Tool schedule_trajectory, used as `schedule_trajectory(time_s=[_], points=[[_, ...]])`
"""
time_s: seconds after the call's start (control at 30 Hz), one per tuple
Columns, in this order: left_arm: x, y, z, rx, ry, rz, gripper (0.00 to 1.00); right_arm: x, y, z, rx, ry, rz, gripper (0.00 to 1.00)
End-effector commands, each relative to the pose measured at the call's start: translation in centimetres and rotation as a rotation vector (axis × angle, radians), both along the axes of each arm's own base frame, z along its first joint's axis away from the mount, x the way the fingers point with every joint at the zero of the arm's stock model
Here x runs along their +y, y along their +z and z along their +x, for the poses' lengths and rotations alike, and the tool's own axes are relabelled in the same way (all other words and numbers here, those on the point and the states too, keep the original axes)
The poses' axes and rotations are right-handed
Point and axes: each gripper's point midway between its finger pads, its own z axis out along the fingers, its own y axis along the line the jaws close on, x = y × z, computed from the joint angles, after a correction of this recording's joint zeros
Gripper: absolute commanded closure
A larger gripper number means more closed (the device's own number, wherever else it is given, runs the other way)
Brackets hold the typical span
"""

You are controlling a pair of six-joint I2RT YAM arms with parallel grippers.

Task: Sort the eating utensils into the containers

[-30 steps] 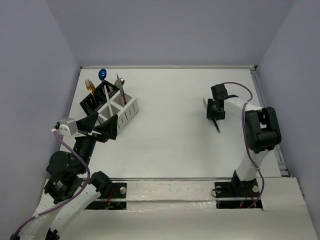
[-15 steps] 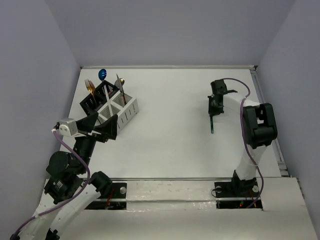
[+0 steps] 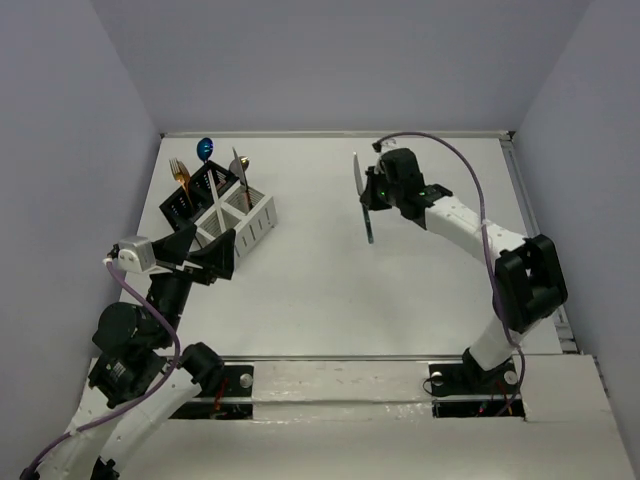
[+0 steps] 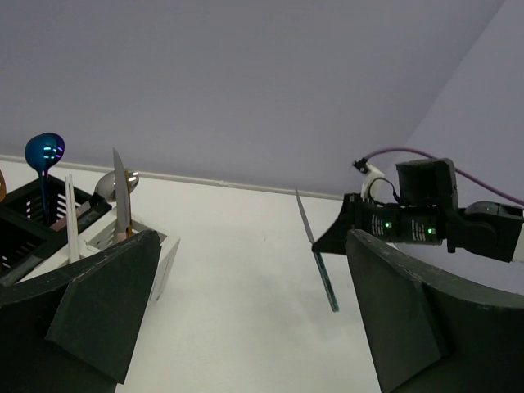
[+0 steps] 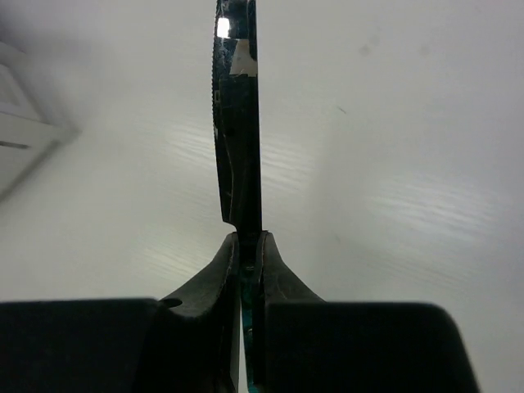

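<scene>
A white desk [image 3: 330, 290] boxed in by pale lilac walls [image 3: 330, 60]. Nearest the onlooker, the left end effector [image 3: 207, 250] hovers with its jaws spread wide and nothing between them, just short of the two caddies. Beyond it, the black caddy [image 3: 190, 195] and the white caddy [image 3: 250, 215] stand touching at the desk's far left, a blue spoon [image 3: 205, 149] and a gold fork [image 3: 179, 172] rising from the black one. Further across, near the middle, the right end effector [image 3: 385, 190] is clamped on a knife [image 3: 365, 200] where blade meets handle, holding it off the desk, blade up and slightly tilted, well apart from the caddies. The carry will likely go best if the knife is kept steep, brought above a white compartment clear of the standing cutlery, lowered handle first past the rim, and released only then.
</scene>
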Motion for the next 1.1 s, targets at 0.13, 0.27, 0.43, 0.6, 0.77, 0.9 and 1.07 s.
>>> schedule_trajectory(time_s=[0.13, 0.27, 0.43, 0.6, 0.77, 0.9, 1.07], points=[[-0.5, 0.5, 0.3, -0.018, -0.007, -0.004, 0.01, 17.5, 18.2, 3.9, -0.597, 0.184, 0.454, 1.0], [-0.7, 0.4, 0.5, -0.015, -0.011, 0.003, 0.01, 24.1, 20.9, 4.0, -0.69, 0.297, 0.548, 1.0], [-0.6, 0.2, 0.7, -0.007, -0.003, 0.008, 0.01, 29.7, 22.1, 4.1, -0.796, 0.364, 0.568, 1.0], [-0.7, 0.1, 0.7, -0.004, -0.003, 0.011, 0.01, 32.7, 23.3, 5.2, -0.889, 0.357, 0.559, 1.0], [-0.5, 0.2, 0.7, -0.005, 0.006, 0.007, 0.01, 35.0, 20.1, 6.0, -0.882, 0.373, 0.505, 1.0], [-0.5, 0.2, 0.7, -0.004, 0.007, 0.005, 0.01, 35.2, 18.9, 5.5, -0.874, 0.372, 0.486, 1.0], [-0.5, 0.1, 0.7, -0.003, 0.007, 0.006, 0.01, 34.5, 17.4, 5.0, -0.871, 0.351, 0.461, 1.0]])
